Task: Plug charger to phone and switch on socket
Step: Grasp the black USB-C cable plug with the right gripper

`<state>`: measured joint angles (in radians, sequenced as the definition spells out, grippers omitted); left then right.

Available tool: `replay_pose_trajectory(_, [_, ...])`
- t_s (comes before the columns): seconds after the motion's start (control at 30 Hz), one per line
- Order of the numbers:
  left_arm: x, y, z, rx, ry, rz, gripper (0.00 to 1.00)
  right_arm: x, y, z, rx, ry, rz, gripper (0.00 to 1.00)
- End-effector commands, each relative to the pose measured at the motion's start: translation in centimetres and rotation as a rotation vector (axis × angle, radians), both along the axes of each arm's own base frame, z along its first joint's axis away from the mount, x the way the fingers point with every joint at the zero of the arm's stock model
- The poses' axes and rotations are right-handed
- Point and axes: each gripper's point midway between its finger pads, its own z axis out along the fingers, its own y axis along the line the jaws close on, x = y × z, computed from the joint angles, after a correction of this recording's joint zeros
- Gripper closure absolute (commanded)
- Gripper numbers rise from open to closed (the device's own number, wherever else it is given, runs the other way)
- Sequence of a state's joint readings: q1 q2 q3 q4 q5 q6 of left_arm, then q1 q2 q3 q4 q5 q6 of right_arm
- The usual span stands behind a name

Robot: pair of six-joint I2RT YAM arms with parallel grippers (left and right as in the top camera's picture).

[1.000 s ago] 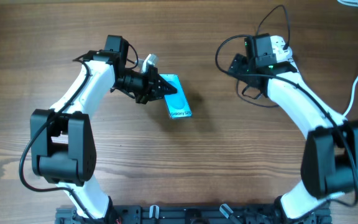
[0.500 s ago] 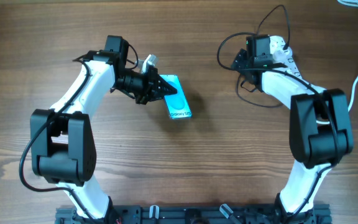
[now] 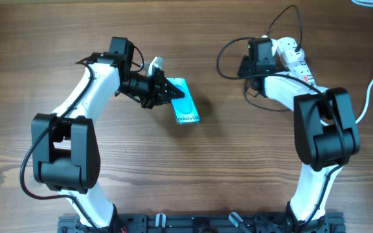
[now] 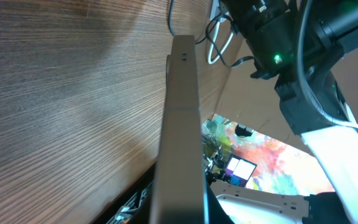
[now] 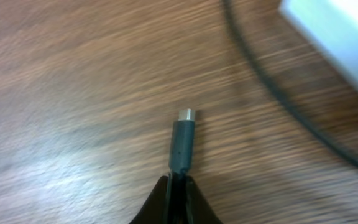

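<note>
Swinging left over the past second, my right arm (image 3: 322, 123) has drawn its elbow in and carried its wrist towards table centre, while the left arm (image 3: 83, 90) has not shifted. At left, the left gripper (image 3: 167, 90) is clamped on the upper end of the phone (image 3: 185, 107), turquoise screen up, left of centre; it is held clear of the table (image 3: 238, 162). At right, the right gripper (image 5: 178, 180) pinches the charger (image 5: 184, 134) just behind its metal tip, near the socket (image 3: 293, 55) and well apart from the phone. My worry: so thin a pinch could let the connector pivot against the port, or the looped cable could snag the wrist and drag the socket. No containers are in view.
</note>
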<state>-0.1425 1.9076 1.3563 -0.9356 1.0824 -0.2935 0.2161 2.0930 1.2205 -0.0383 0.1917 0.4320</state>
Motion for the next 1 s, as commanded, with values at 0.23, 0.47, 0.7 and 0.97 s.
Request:
replay_pose_trajectory(0.23, [0.0,-0.2,0.8,-0.042,0.007,0.002,0.96,-7.7,4.2,1.9,0.113,0.285,0.215,0.96])
replay_pose_trajectory(0.47, [0.0,-0.2,0.8,-0.042,0.007,0.002,0.96,-11.4,3.9,0.5,0.122,0.435,0.221,0.82])
replay_pose_trajectory(0.7, [0.0,-0.2,0.8,-0.042,0.007,0.002,0.96,-10.6,3.3,0.6,0.081,0.401,0.199,0.56])
replay_pose_trajectory(0.97, [0.0,-0.2,0.8,-0.042,0.008,0.002,0.96,-12.1,3.5,-0.8,0.104,0.445,0.208,0.56])
